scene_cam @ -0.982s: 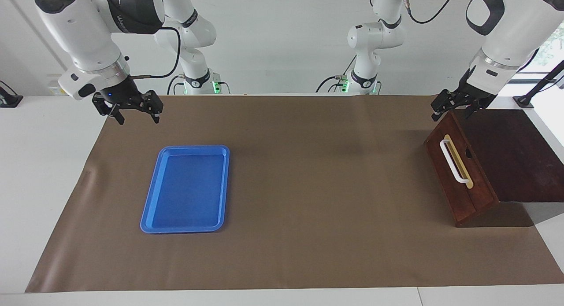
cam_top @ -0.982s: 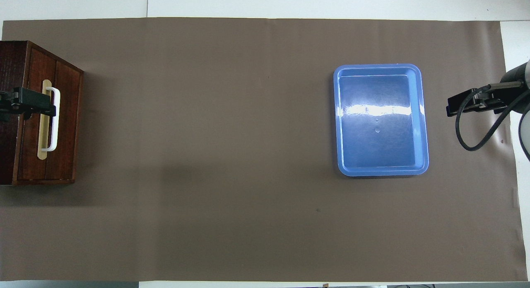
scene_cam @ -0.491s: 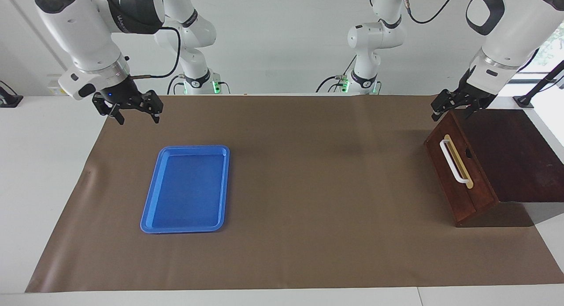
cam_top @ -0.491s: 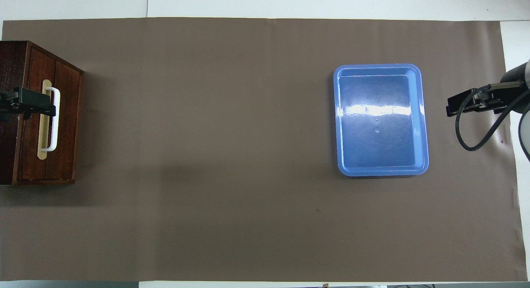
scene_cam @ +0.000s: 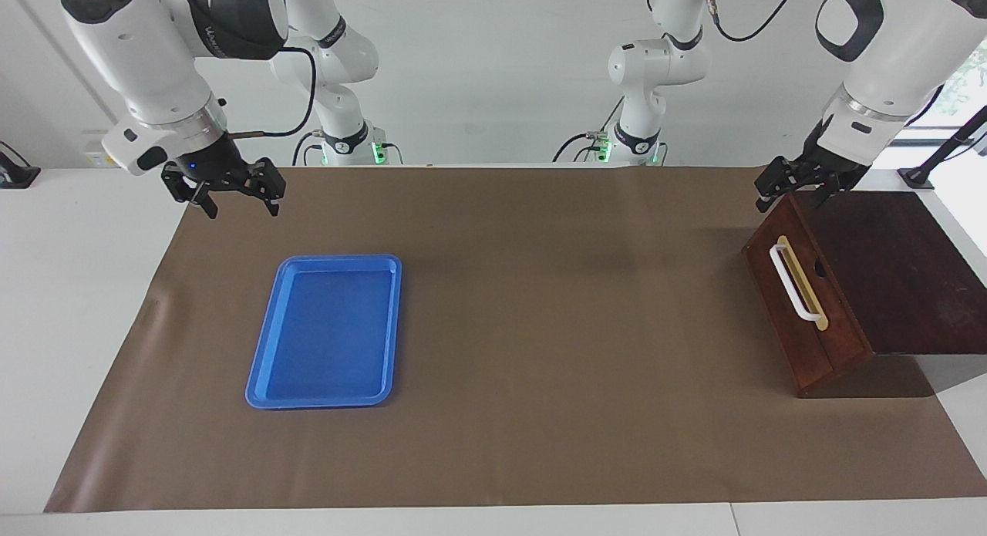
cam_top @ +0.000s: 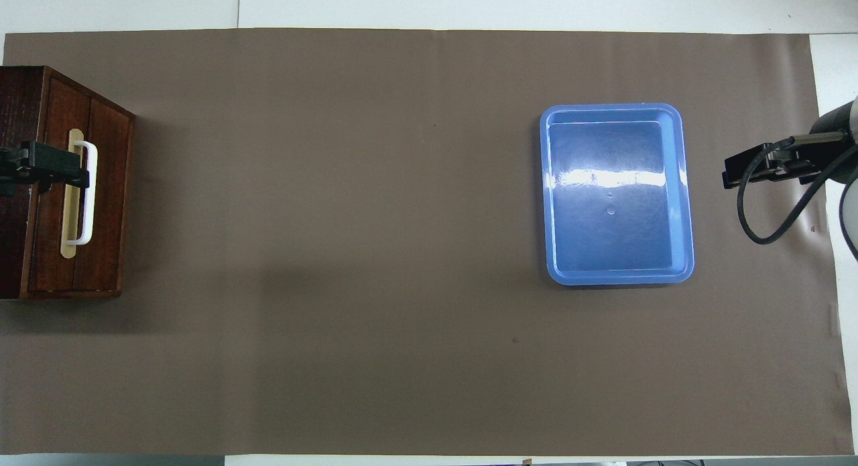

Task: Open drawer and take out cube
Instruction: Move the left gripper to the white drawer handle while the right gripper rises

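Over the drawer's (scene_cam: 802,305) top edge nearest the robots, the left tool (scene_cam: 794,189) hangs spread, empty. Right tool (scene_cam: 235,197) waits, spread. Drawer shut; cube unseen. Reaching step: next, descend onto the handle (scene_cam: 794,281), grip, pull.

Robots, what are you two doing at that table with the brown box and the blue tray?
The left gripper hovers open over the top edge of the closed drawer, above its white handle but not yet holding it. No cube can be seen, so it may be inside. The right gripper waits open in the air, above the brown mat close to the blue tray, which has nothing in it.
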You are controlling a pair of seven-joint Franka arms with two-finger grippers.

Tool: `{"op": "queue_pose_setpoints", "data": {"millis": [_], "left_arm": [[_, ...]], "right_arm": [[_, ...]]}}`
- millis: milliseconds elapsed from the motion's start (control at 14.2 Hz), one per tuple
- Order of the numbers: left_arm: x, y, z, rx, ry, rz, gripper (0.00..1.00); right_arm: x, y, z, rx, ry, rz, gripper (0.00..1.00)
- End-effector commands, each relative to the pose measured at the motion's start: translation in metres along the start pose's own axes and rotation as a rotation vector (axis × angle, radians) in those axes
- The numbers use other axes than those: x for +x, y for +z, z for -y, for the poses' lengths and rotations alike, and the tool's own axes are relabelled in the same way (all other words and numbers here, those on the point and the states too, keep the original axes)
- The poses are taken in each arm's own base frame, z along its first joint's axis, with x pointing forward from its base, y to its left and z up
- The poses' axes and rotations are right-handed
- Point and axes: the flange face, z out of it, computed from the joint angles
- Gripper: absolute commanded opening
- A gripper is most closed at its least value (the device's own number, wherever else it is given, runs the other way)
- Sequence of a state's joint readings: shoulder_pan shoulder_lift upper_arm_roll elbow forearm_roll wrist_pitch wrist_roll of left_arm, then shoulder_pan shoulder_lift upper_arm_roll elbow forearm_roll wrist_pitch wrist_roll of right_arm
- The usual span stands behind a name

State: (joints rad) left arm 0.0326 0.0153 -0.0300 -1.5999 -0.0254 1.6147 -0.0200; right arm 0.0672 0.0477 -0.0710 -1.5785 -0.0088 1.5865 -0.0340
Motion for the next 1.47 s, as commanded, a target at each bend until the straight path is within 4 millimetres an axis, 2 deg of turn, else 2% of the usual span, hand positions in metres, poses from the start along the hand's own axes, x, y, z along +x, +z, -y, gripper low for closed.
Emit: {"op": "queue_pose_setpoints", "data": {"millis": [0,632,912,1053,1263,1333,1404], "left_arm": [[-0.003,-0.004,0.003,0.018,-0.006,-0.012,1.00],[-0.004,-0.004,-0.001,0.016,-0.004,-0.010,1.00],[-0.006,0.000,0.004,0.017,-0.027,-0.007,1.00],[-0.008,0.008,0.003,0.020,-0.018,-0.025,1.00],[0.000,0.026,0.000,0.051,0.005,-0.029,1.00],[0.003,0.042,0.000,0.062,0.007,-0.008,1.00],[0.004,0.054,-0.010,0.112,0.043,-0.010,1.00]], "right_arm": [[-0.006,0.000,-0.003,-0.005,-0.014,0.005,1.00],[-0.007,0.000,-0.007,-0.004,-0.013,0.008,1.00],[-0.007,0.000,-0.010,-0.004,-0.011,0.005,1.00],[-0.007,-0.001,-0.009,-0.004,-0.017,0.005,1.00],[-0.005,0.000,-0.011,-0.002,-0.060,-0.006,1.00],[-0.005,0.001,-0.011,-0.001,-0.051,-0.003,1.00],[-0.005,0.000,-0.010,0.000,-0.041,-0.004,1.00]]}}
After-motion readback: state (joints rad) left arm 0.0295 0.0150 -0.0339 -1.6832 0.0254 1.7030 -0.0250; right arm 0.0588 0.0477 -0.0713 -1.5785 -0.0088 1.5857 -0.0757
